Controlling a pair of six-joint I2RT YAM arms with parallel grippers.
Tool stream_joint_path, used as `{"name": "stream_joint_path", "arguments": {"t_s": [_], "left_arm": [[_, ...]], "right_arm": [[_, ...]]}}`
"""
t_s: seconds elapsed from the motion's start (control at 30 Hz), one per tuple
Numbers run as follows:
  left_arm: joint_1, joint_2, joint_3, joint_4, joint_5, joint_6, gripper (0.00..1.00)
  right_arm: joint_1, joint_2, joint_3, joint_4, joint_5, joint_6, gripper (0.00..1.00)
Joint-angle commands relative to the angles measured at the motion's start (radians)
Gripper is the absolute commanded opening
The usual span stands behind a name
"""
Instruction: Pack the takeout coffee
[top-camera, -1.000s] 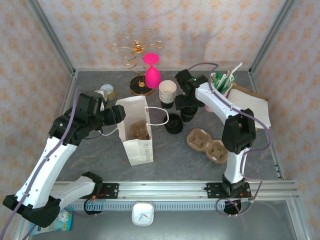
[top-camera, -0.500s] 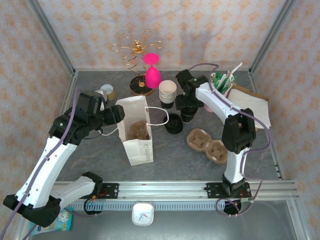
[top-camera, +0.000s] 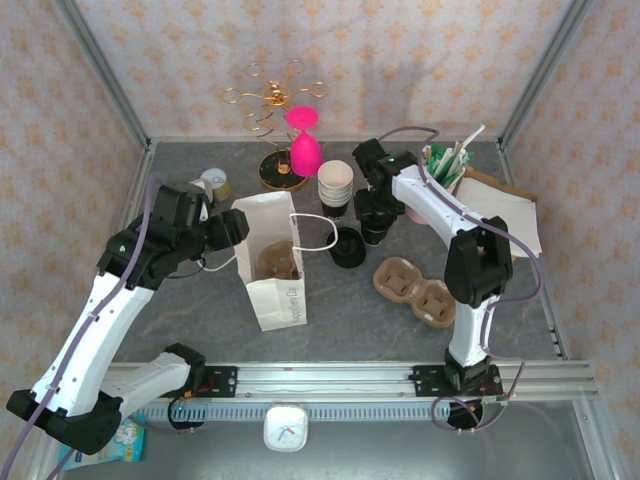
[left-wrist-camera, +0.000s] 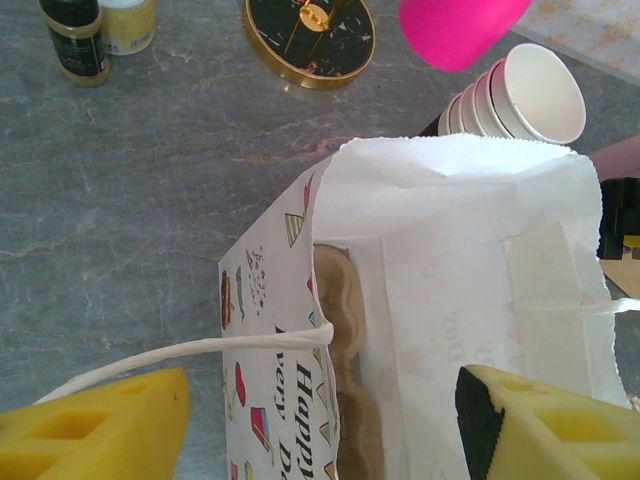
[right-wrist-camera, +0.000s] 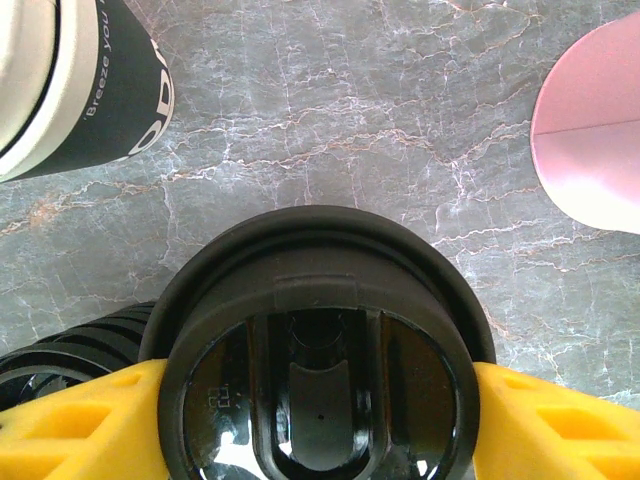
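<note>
The white paper bag sits open on the table with a brown pulp carrier inside it. The left tool is at the bag's left edge, its fingers spread wide astride the bag's wall and handle. Right of the bag, the takeout coffee shows as a round black lid, the cup beneath hidden. The right tool pinches that lid from both sides. A stack of black lids lies between it and the bag. Behind the bag's right corner, nested cream cups stand, the top one empty. Farther right of the bag, a pink cup holds straws
</note>
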Motion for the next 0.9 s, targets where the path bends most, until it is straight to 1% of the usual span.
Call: {"name": "stream_joint_path", "arguments": {"t_s": [0.0,0.07,0.13,0.23,0.43,0.47,0.53,0.6,0.77,0.87], "left_arm": [[0.009,-0.013,0.032,-0.037,0.009,-0.019,0.72],[0.009,-0.016,0.033,-0.047,0.007,-0.019,0.72],[0.010,-0.018,0.035,-0.064,0.005,-0.053,0.72],[0.012,-0.011,0.051,-0.111,0.002,-0.062,0.70],[0.013,0.013,0.052,-0.158,0.082,-0.034,0.69],[0.013,0.026,0.054,-0.163,0.088,-0.030,0.67],[0.013,0.049,0.068,-0.162,0.090,-0.031,0.61],[0.015,0.066,0.075,-0.147,0.102,-0.031,0.60],[0.015,0.086,0.051,-0.120,0.149,-0.049,0.54],[0.015,0.086,0.050,-0.116,0.130,-0.063,0.43]], "right_arm": [[-0.005,-0.022,-0.010,-0.028,0.013,0.006,0.67],[-0.004,-0.030,0.001,-0.035,0.014,0.012,0.66],[-0.005,-0.042,0.009,-0.043,0.015,0.018,0.64],[-0.004,-0.062,0.018,-0.061,0.016,0.028,0.62],[-0.001,-0.107,0.014,-0.078,0.005,0.037,0.61],[0.002,-0.114,0.014,-0.078,0.004,0.038,0.60],[0.009,-0.124,0.017,-0.085,0.000,0.040,0.60],[0.018,-0.136,0.018,-0.087,0.000,0.039,0.60],[0.031,-0.163,0.035,-0.108,0.004,0.046,0.59],[0.043,-0.178,0.056,-0.122,0.007,0.059,0.58]]}}
